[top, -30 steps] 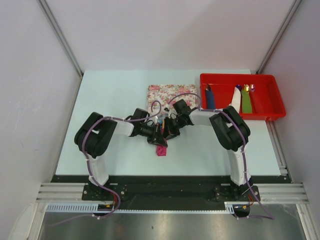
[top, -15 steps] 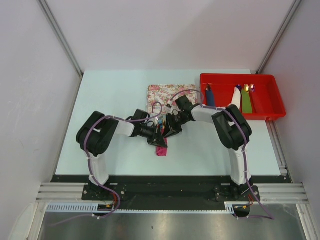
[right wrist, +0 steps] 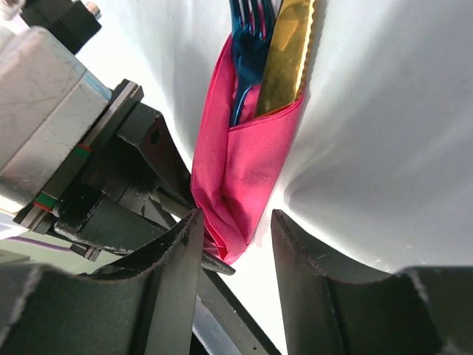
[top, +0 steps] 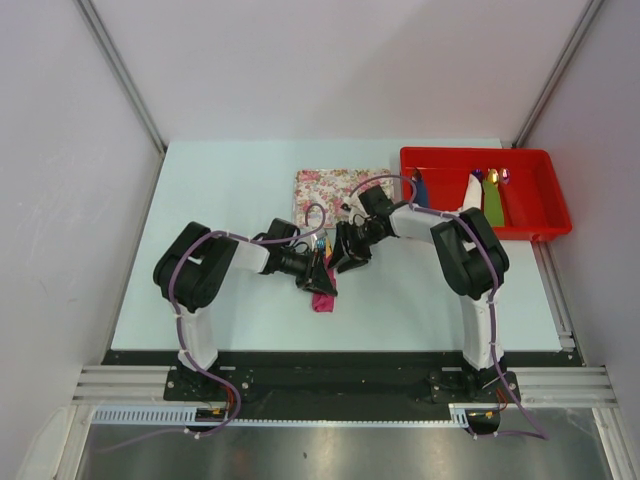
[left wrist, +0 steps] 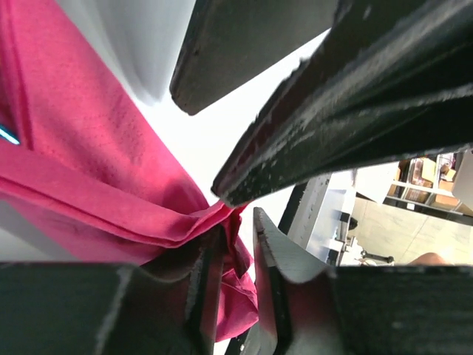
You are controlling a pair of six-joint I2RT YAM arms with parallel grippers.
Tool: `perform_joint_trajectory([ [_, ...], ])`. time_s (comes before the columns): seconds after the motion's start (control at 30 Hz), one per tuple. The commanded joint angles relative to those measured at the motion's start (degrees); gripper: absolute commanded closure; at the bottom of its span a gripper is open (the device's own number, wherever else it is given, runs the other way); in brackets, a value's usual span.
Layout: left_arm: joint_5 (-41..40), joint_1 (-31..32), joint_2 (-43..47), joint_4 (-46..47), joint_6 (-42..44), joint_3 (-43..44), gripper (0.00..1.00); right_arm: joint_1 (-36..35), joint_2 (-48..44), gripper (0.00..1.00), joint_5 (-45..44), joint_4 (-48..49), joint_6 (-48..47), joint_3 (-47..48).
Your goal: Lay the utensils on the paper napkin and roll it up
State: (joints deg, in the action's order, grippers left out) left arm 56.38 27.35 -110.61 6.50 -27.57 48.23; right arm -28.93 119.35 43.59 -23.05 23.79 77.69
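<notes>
Right gripper (right wrist: 236, 220) has apparently released the paper napkin (right wrist: 247, 155)

Bright, even light is flooding the pale mint worktop (top: 220, 200); wrist views are glaring white, soft shadow edging the magenta-pink paper napkin (right wrist: 244, 170).

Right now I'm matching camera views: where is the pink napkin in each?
Top external: pink napkin at the centre of the table, just nearer than the left gripper.
Left wrist: fills the left side.
Right wrist: centre, teal fork and gold knife poking out.
Shared landmark: that left gripper at the napkin's end.
</notes>
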Motion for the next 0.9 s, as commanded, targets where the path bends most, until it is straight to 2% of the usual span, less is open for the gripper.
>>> perform_joint_trajectory([
  [0.0, -4.88, 0.95, -2.68, -3.43, 2.44, -1.47, 0.70, -0.16, -0.35, 0.52, 2.37, -0.77, -0.85, -0.43],
  [0.23, -4.96, 0.95, -2.77, -3.25, 2.61, -1.12, 0.66, -1.04, -0.79, 0.53, 4.83, -0.33, -1.82, -1.58],
  [0.37, -4.96, 0.95, -2.51, -3.16, 2.79, -0.94, 0.60, -1.83, -0.52, 0.53, 5.27, -1.38, -3.75, -1.58],
  [0.47, -4.79, 0.95, -2.51, -3.34, 2.88, -0.77, 0.60, -2.45, -0.08, 0.58, 4.83, -2.26, -5.42, -1.49],
  [0.57, -4.79, 0.95, -1.90, -3.08, 3.14, -0.59, 0.60, -2.45, 0.79, 0.69, 3.78, -3.40, -7.17, -1.14],
  [0.6, -4.79, 0.95, -1.54, -2.90, 3.23, -0.59, 0.59, -2.28, 0.97, 0.78, 3.61, -3.84, -7.70, -1.14],
  [0.73, -3.74, 0.77, 2.58, -0.44, 2.88, -1.12, 0.57, -2.01, 2.03, 0.97, 1.68, -5.16, -9.99, -0.96],
  [0.77, -3.21, 0.42, 4.50, 0.26, 2.88, -1.29, 0.55, -1.92, 2.11, 1.00, 1.24, -5.43, -10.34, -0.96],
  [0.87, -1.45, -1.24, 7.94, 2.89, 1.65, -2.78, 0.50, -1.75, 2.11, 1.00, 0.62, -5.52, -10.78, -1.22],
])
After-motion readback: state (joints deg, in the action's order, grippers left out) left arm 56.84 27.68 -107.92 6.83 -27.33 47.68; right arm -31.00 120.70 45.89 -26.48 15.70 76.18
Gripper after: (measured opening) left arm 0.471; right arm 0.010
